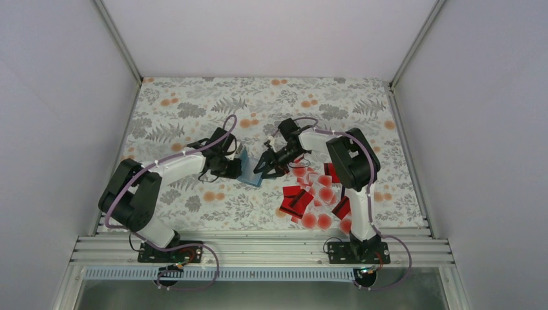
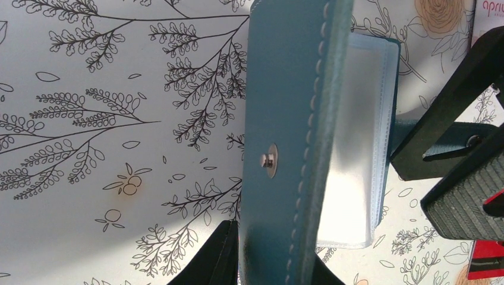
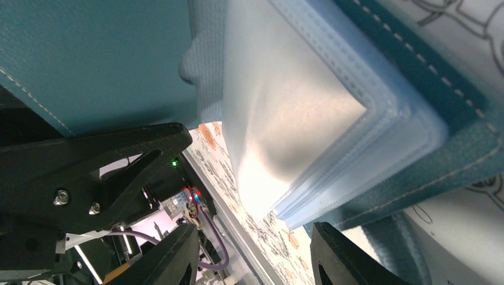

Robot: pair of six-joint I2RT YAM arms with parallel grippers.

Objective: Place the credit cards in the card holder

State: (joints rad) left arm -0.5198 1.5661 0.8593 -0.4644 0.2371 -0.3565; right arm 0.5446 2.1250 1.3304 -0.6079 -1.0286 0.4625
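Hard to read from above: only a small teal sliver of the card holder (image 1: 251, 173) near the middle of the floral-printed tabletop (image 1: 174, 110), wedged between two tools whose fingers blur into black clutter. Closer in, from the left wrist, the left tool (image 2: 270, 252) pinched nearly shut on the holder's outer cover, just below the silver snap (image 2: 270, 161), both fingers cut off by the lower edge. Holder open, the cover swung away from a stack of frosted clear sleeves (image 2: 356, 142) on its right. Impossible to tell through the frosting whether any sleeve carries a card. From the right wrist, the right tool (image 3: 254, 228) with jaws about half apart and nothing clamped between them, one corner of the sleeve stack hanging just over the gap. Unclear whether either finger touches the sleeves or the teal edge beside them. Lower left of that view blocked by the left tool's dark body and wiring. To the right of the holder, near the front edge, the credit cards (image 1: 316, 194) in a loose heap, solid red ones mixed with pale red-dotted ones, partly hidden under the white right arm (image 1: 354, 171) that crosses over them. In the left wrist view, just part of one red card (image 2: 486, 261) at the lower right edge and of a pale pink one at the upper right corner, the rest out of frame.
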